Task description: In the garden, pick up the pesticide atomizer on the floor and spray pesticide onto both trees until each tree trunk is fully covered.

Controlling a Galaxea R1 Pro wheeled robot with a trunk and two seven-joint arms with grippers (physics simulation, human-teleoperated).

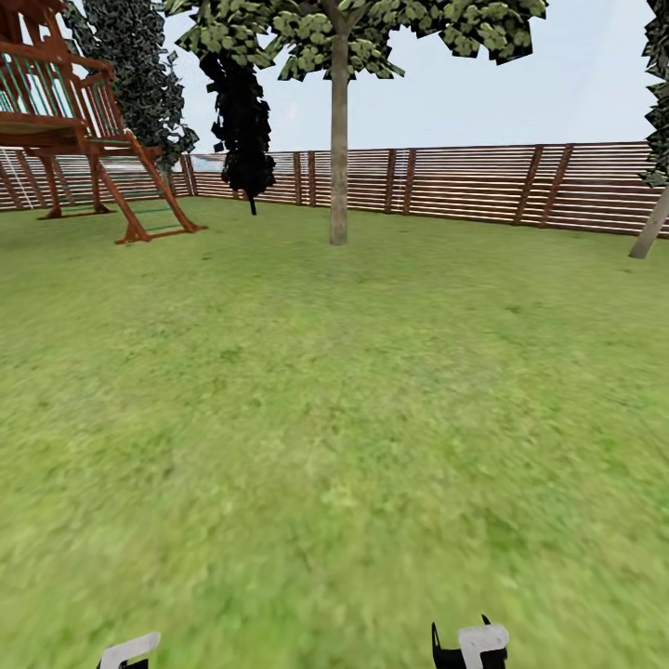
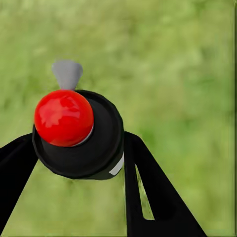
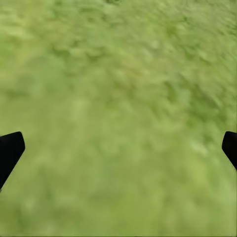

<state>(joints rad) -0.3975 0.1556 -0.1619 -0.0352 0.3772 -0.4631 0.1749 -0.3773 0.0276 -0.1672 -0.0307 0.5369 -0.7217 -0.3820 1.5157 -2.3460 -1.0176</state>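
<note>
A: Lawn (image 1: 307,418), green and bare of stones where we stand; slat fence (image 1: 465,181) along the back; wooden play frame (image 1: 74,121) far left; black cypress (image 1: 242,121) beside it.

B: Task items?

A: One tree trunk (image 1: 338,139), straight and grey-brown, upright ahead near the fence, well apart from us. A second, leaning trunk (image 1: 650,228) shows at the right edge; we cannot tell whether it is the other tree.

B: Atomizer?

A: Pesticide atomizer (image 2: 79,133) is in our left gripper (image 2: 81,158): black body, red cap, grey nozzle, both fingers pressed against its sides over grass.

B: Right gripper (image 3: 118,145)?

A: Spread wide, nothing between the fingertips, grass beneath.

B: Step in hand?

A: We judge pickup done and the approach to the first tree under way. Next calls for closing on that trunk, raising the left arm and aiming the nozzle at the bark.
</note>
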